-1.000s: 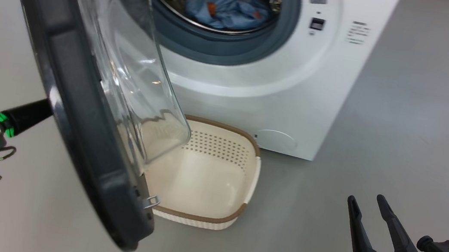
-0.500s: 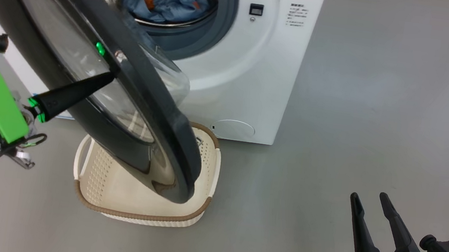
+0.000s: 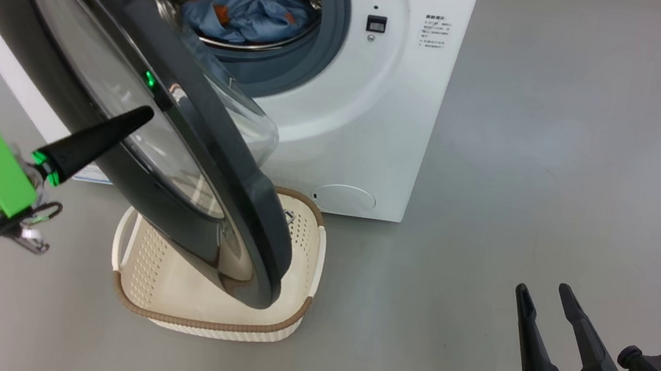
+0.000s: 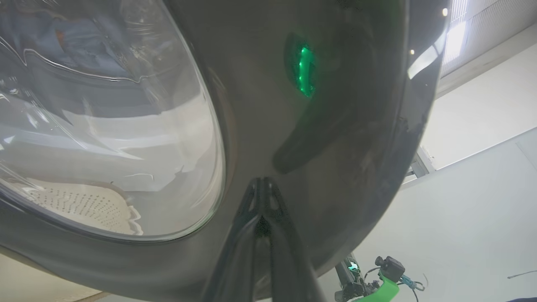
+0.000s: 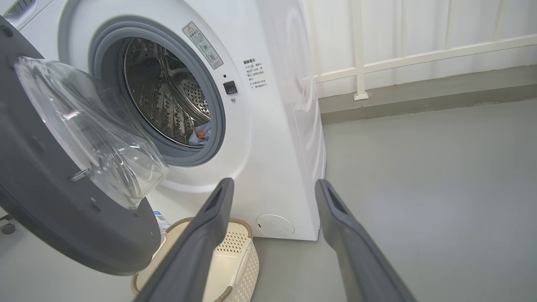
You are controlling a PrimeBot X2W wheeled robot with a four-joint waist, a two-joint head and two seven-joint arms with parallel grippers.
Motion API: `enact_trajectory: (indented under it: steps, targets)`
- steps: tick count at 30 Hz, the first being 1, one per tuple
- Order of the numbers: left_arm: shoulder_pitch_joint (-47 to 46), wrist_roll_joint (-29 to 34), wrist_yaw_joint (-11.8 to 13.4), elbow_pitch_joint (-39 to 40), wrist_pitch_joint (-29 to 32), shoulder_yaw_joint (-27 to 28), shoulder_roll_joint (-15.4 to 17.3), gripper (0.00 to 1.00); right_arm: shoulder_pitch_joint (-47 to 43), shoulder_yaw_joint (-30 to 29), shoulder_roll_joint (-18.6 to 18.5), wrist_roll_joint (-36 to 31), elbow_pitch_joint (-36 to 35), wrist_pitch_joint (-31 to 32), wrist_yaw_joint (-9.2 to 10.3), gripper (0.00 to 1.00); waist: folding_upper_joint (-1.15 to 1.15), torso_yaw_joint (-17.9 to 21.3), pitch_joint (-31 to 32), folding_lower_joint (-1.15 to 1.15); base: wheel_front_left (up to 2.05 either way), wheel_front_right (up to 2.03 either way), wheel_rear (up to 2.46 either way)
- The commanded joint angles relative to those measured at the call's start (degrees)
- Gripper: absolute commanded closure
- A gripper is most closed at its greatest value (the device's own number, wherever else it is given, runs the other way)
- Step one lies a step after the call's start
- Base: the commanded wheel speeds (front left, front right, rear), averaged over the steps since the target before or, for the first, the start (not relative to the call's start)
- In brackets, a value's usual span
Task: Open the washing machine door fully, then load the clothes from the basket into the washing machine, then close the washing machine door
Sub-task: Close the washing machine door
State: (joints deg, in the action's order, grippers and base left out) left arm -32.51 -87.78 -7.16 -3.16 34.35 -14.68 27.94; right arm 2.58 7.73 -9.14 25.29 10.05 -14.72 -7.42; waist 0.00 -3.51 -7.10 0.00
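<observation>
The white washing machine (image 3: 377,121) stands at the top of the head view, with light-blue clothes (image 3: 252,6) lying in its steel drum. Its washing machine door (image 3: 227,197) hangs about half open, black rim outward, over the cream basket (image 3: 204,322); what I see of the basket's inside is bare. My left gripper (image 3: 145,115) is shut, and its tip is at the door's outer face (image 4: 335,126), touching or a hair off it. My right gripper (image 3: 542,291) stands open over the floor at the lower right, holding nothing. In the right wrist view the right gripper (image 5: 273,184) faces the washing machine (image 5: 277,126), the clothes (image 5: 201,134) and the basket (image 5: 235,256).
Grey floor (image 3: 565,146) stretches to the right of the machine. A pale wall with a white rail (image 5: 419,54) runs behind it. The door's clear glass bowl (image 5: 92,134) bulges toward the drum opening.
The door has swung from nearly edge-on toward the machine, with my shut left gripper at its outer face. The head view has shifted. My right gripper has moved a little along with it.
</observation>
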Motion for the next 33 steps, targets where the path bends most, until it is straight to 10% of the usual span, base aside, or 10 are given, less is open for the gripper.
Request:
enact_trajectory:
  steps: [1,6,11,33]
  targets:
    - [-0.30,0.33,-0.33,0.67,-0.92,2.94,2.91,1.00,0.00,1.13,-0.51,-0.14,-1.35,-0.28,-0.07,0.00,0.00,-0.44,0.38,0.00,0.00,0.00,0.00]
    - [2.52,0.36,-0.33,-0.11,-3.70,3.79,2.96,1.00,-0.47,1.23,-0.72,-0.07,-1.32,-0.28,-0.07,0.00,0.00,-1.14,1.13,0.00,0.00,0.00,0.00]
    - [5.58,1.65,-0.33,-1.07,-7.19,4.14,3.29,0.01,-0.94,1.40,-0.78,0.00,-1.30,-0.28,-0.07,0.00,0.00,-1.58,1.73,0.00,0.00,0.00,0.00]
    - [16.39,4.28,-0.33,-7.53,-28.66,1.78,2.30,0.00,-1.94,1.66,-1.02,0.07,-1.54,-0.28,-0.07,0.00,0.00,-1.91,2.29,0.00,0.00,0.00,0.00]
